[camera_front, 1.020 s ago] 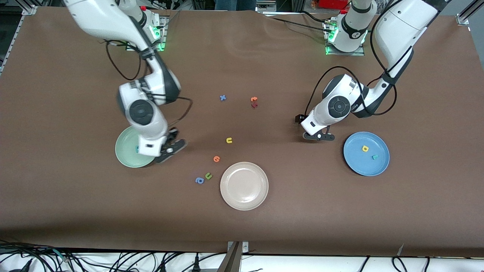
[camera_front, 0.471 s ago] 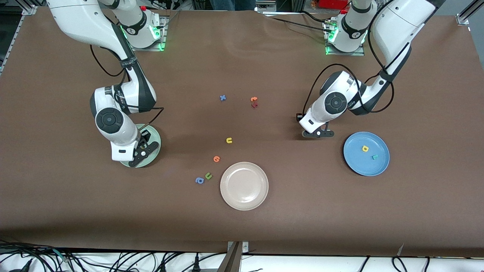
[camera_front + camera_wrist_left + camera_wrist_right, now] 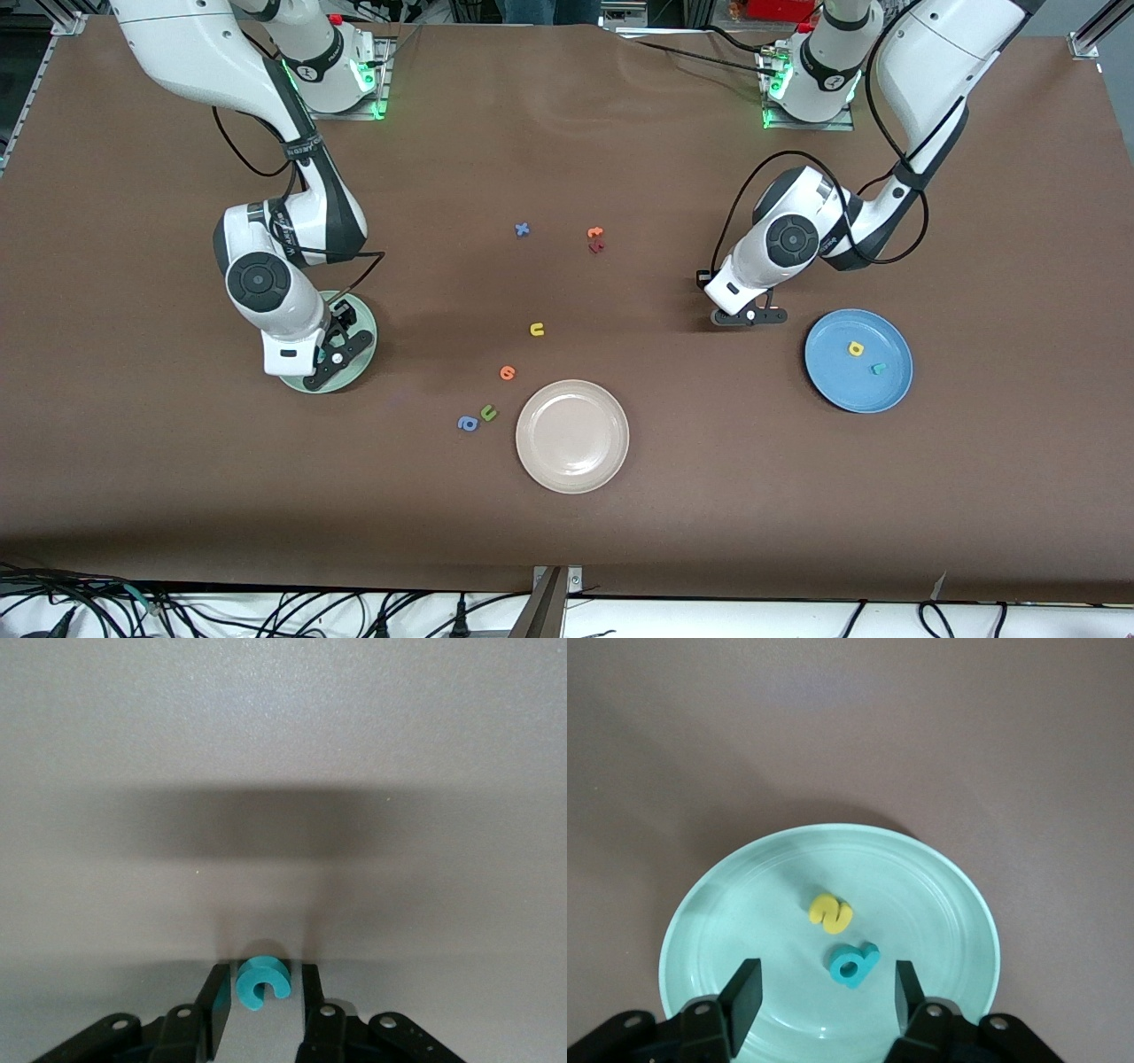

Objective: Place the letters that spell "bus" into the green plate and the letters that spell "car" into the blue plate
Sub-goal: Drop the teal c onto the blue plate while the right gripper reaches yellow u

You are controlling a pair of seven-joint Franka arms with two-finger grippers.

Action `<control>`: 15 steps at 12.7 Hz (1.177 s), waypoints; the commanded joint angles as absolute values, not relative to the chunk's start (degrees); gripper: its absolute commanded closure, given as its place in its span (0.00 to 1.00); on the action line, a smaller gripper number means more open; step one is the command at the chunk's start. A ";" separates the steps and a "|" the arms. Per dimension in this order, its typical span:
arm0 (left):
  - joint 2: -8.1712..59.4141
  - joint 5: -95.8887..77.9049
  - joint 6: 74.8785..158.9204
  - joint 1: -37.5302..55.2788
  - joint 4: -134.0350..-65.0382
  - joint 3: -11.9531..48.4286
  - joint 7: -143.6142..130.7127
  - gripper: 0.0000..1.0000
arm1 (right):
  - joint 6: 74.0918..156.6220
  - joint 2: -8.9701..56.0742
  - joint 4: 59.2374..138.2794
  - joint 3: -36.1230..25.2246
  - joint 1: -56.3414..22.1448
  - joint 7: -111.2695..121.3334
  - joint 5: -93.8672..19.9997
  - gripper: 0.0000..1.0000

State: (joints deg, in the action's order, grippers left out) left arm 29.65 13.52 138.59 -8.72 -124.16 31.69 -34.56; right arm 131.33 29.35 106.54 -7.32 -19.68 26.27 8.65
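Now my left jaws, low over the bare bench beside the glossy blue plate [image 3: 833, 383], stand part open around the teal c [image 3: 261, 981], a small soft foam curl bound for the yellow a [image 3: 855, 348] and thin teal r [image 3: 878, 369]. My right jaws hang open and empty over the smooth green plate [image 3: 687, 921], where the yellow s [image 3: 830, 913] and teal b [image 3: 852, 964] lie. The yellow u [image 3: 536, 330] sits mid-bench.

Left tool [image 3: 749, 317] part open down low; right tool [image 3: 335, 359] hangs spread open.
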 commanded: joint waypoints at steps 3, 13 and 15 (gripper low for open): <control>30.15 13.97 140.54 -8.96 -124.72 31.82 -35.16 0.62 | 132.09 28.12 106.62 -1.51 -20.83 7.98 3.08 0.32; 25.67 13.97 131.26 -10.45 -120.61 31.55 -31.83 0.96 | 141.14 39.89 91.42 3.52 -32.16 -26.46 2.90 0.30; 25.31 13.97 119.94 -12.21 -112.81 31.55 -25.61 0.95 | 145.79 42.70 91.32 3.52 -33.39 -27.15 2.81 0.30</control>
